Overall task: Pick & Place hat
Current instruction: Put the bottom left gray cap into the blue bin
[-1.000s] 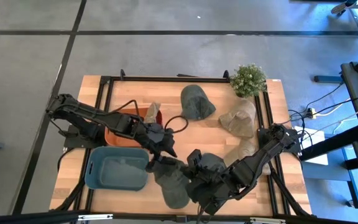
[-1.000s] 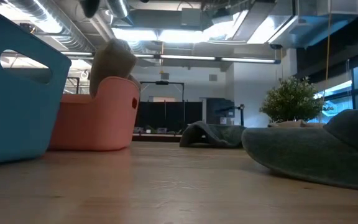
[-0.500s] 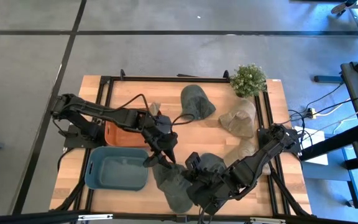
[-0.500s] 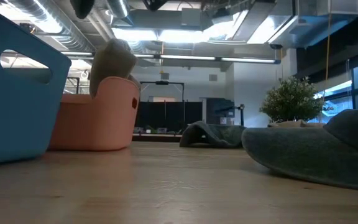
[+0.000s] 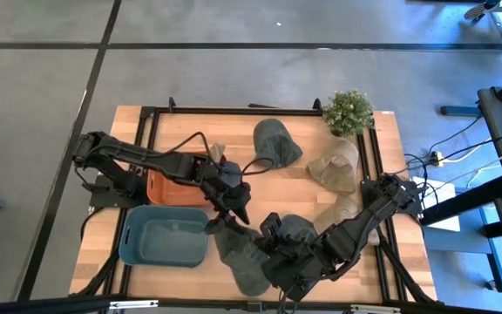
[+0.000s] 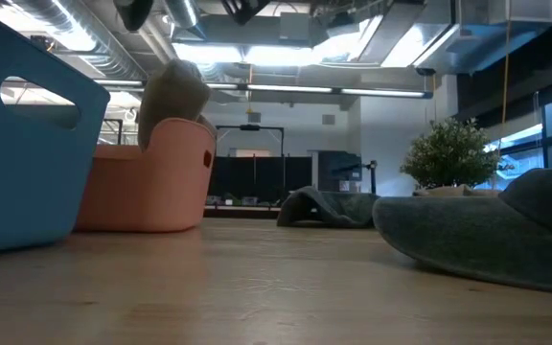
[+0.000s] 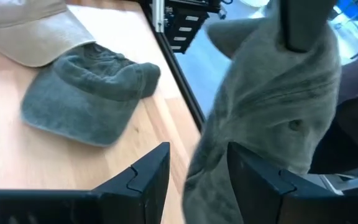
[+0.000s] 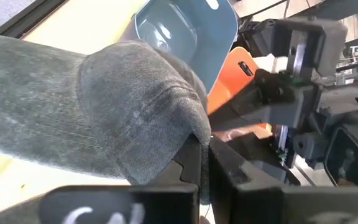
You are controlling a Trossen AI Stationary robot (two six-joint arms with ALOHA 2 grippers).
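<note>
**Two grippers meet at the green hat by the blue bin**

Since a moment ago, the left gripper (image 5: 220, 225) has stayed just to the right of the blue bin (image 5: 165, 237). The right gripper (image 5: 268, 250) has hardly moved.

The dark green hat (image 5: 244, 262) is the thing to move. It hangs just right of the blue bin, near the front edge of the table (image 5: 321, 126). The right gripper's fingers are closed tight on its cloth. In the left wrist view the hat (image 7: 272, 112) hangs down between the left gripper's two fingers (image 7: 145, 177), which stand open around the cloth.

Right behind the blue bin sits the orange bin, touching it, with a tan cap (image 5: 214, 157) poking up from its right end. Black cables loop over the table just beyond.

Farther from the blue bin, toward the back of the table, lies another green hat (image 5: 275, 144). To the right of that one are two tan caps (image 5: 336, 166). At the far right corner stands a small leafy plant (image 5: 349, 112).
</note>
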